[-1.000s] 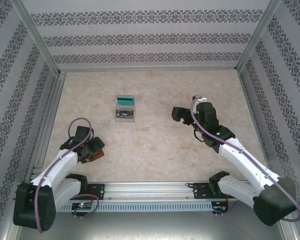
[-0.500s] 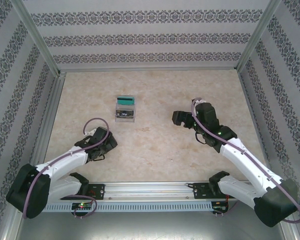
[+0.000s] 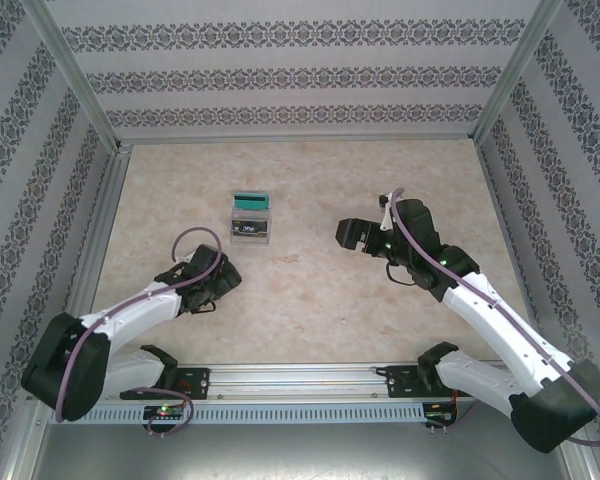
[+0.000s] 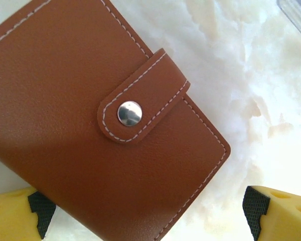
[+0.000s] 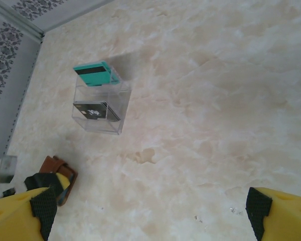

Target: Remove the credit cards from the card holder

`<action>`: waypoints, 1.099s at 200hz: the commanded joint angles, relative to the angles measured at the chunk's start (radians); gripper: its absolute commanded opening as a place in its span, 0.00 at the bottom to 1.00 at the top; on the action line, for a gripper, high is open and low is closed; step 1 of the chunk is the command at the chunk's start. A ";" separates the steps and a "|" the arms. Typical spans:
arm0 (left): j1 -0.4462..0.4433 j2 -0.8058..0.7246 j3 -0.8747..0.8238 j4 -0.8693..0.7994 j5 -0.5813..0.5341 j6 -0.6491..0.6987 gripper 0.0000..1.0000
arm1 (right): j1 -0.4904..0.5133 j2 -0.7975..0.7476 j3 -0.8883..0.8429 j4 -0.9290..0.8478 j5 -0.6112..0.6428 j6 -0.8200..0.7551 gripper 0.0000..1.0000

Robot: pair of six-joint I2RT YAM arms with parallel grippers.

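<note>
Closed brown card holder (image 4: 105,125) flat on table (image 4: 251,100), between spread fingers (image 4: 10,213) of left pincer (image 4: 146,211), perhaps touching one. Right pincer (image 5: 151,203) spread, well apart.

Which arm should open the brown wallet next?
The left one. Its open tool hangs right over the card holder, whose snap is fastened shut. The right tool is open too, but hovers farther away from it.

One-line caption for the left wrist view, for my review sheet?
Closed brown leather card holder, snap strap fastened, lying on the marbled table under the open left tool.
</note>
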State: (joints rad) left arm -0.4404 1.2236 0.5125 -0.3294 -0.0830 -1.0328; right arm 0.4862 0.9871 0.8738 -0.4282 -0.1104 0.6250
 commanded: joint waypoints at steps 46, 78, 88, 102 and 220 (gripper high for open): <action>0.118 0.079 0.095 -0.082 -0.076 0.007 0.99 | 0.043 -0.103 0.025 -0.113 0.106 -0.037 0.98; 0.126 0.144 0.120 -0.005 -0.019 0.057 0.98 | 0.045 -0.126 0.018 -0.127 0.124 -0.041 0.98; 0.127 0.175 0.130 0.027 0.015 0.068 0.97 | 0.045 -0.128 0.016 -0.127 0.125 -0.041 0.98; 0.123 0.205 0.133 0.081 0.068 0.078 0.95 | 0.044 -0.128 0.014 -0.129 0.125 -0.036 0.98; -0.190 0.436 0.363 0.204 0.120 0.061 0.95 | 0.044 -0.164 -0.028 -0.155 0.147 -0.024 0.98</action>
State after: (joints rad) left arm -0.5495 1.5883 0.8074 -0.2604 -0.0860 -0.9432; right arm 0.5201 0.8448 0.8589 -0.5591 0.0063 0.5995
